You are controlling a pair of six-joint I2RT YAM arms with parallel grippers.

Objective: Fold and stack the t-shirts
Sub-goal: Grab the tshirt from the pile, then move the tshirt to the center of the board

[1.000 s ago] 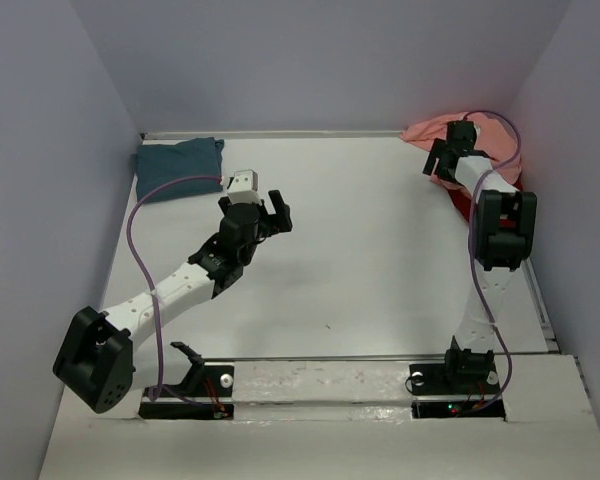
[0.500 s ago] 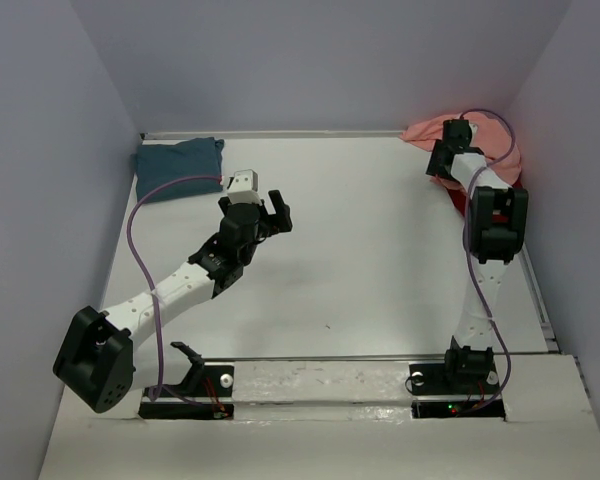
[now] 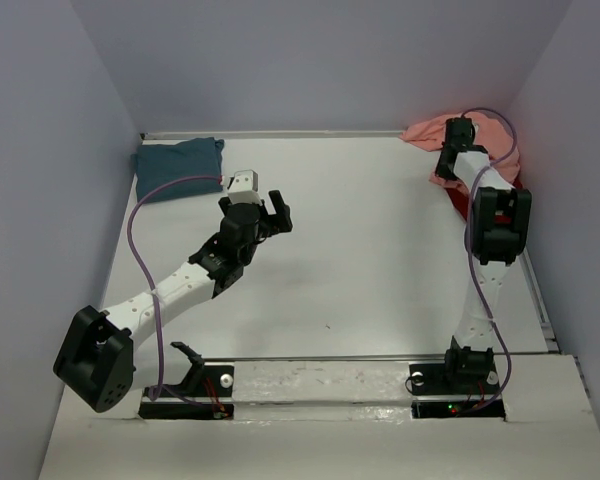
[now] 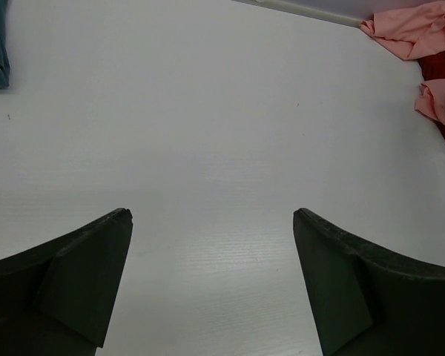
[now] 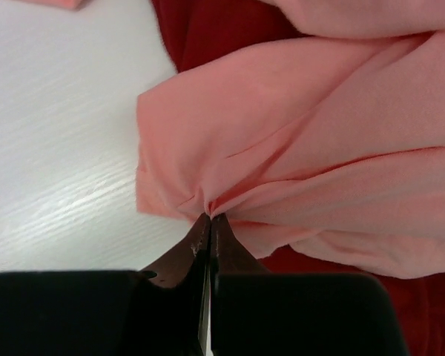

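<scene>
Lying at far-left corner of counter [image 3: 360, 250]: teal shirt [image 3: 178, 168], flat, compact rectangle, well apart from both arms. Left arm [image 3: 180, 285] reaches toward middle of counter; left jaws wide apart over bare surface, gripping nothing. Right arm [image 3: 477, 290] stretches to far-right corner; right jaws together, clamped on fold of pink shirt [image 5: 319, 148], cloth puckered at pinch point. Pink shirt crumpled, draped partly over dark red shirt [image 5: 215, 30], both heaped in far-right corner.
</scene>
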